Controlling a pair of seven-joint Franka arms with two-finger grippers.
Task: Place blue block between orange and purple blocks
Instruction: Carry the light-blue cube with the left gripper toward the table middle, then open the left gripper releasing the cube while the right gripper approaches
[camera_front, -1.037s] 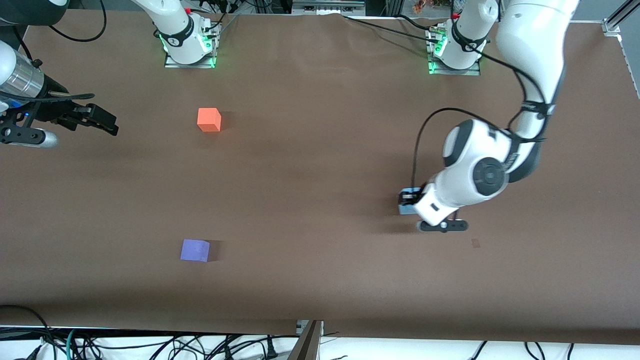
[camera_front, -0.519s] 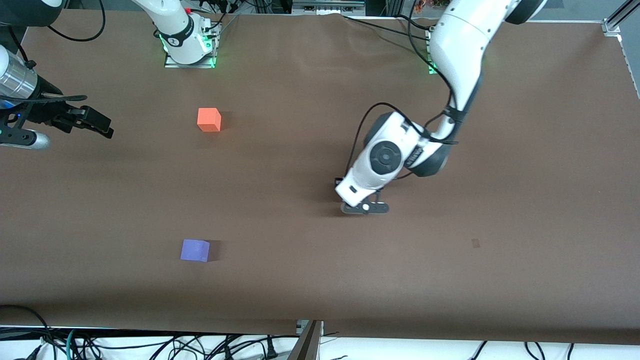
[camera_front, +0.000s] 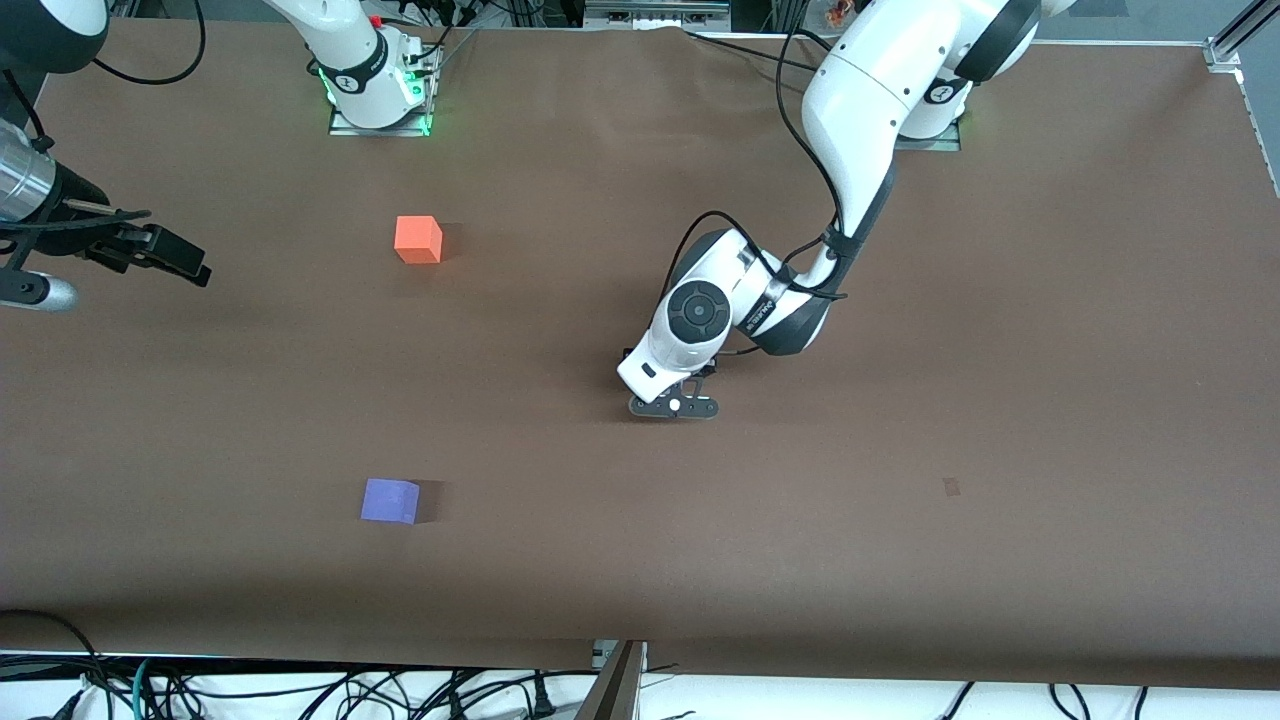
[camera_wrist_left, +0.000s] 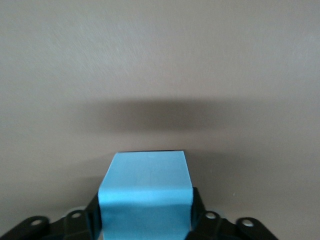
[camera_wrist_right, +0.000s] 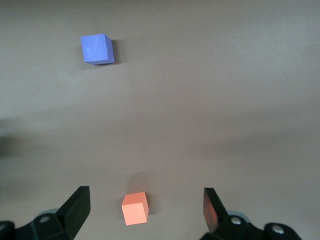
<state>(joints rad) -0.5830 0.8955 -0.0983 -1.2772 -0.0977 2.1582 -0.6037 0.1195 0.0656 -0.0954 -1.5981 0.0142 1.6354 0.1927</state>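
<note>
Left gripper: above mid-table at centre of the front view, fingers pinching the blue block.
Blue block: held off the brown table, hidden under the wrist in front view.
Right gripper: waiting at the front view's left edge, fingers spread.
Orange block: upper left.
Purple block: lower left, well apart from orange.

You're looking at a robotics lab. Two white arms stand bolted on metal plates lit green at the 12 o'clock edge of a tabletop covered in plain brown paper. Loose cables tangle along the 6 o'clock edge, with aluminium framing at 1 o'clock.
</note>
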